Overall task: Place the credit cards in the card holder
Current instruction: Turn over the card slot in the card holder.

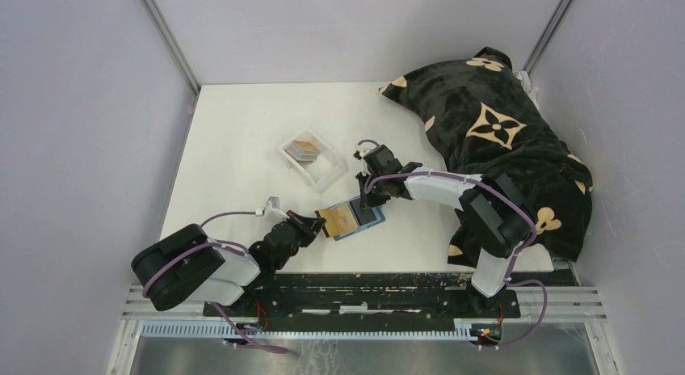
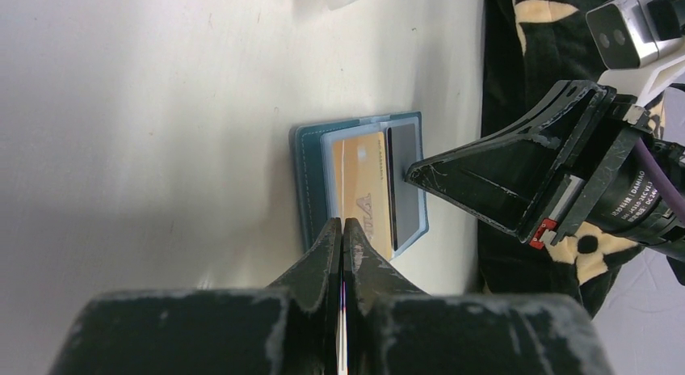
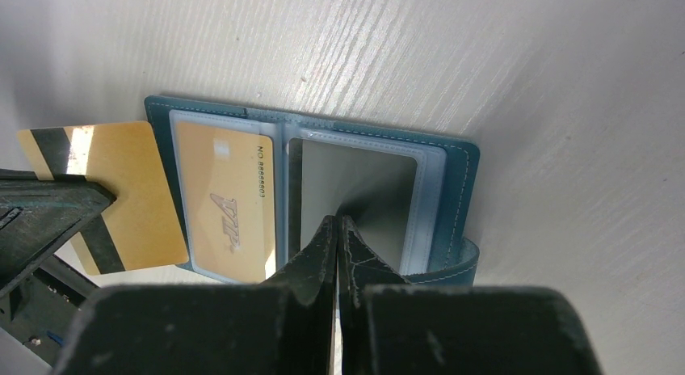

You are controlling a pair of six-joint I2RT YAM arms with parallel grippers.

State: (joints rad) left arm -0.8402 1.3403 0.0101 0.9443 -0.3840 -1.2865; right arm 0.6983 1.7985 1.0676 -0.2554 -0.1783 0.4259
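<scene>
The teal card holder (image 1: 373, 219) (image 3: 460, 169) lies open on the white table. Its left pocket holds a gold card (image 3: 222, 201) and its right pocket a grey card (image 3: 363, 177). My left gripper (image 1: 318, 224) (image 2: 343, 223) is shut on another gold credit card (image 3: 121, 189) with a black stripe, held nearly flat at the holder's left edge. My right gripper (image 1: 365, 199) (image 3: 338, 221) is shut with nothing visible between its jaws, and its tips press down on the grey pocket. More credit cards (image 1: 305, 150) lie in a clear tray.
The clear plastic tray (image 1: 325, 174) stands just behind the card holder, left of my right arm. A black blanket with tan flower shapes (image 1: 501, 149) is heaped over the table's right side, right behind the right arm. Grey walls close in both sides.
</scene>
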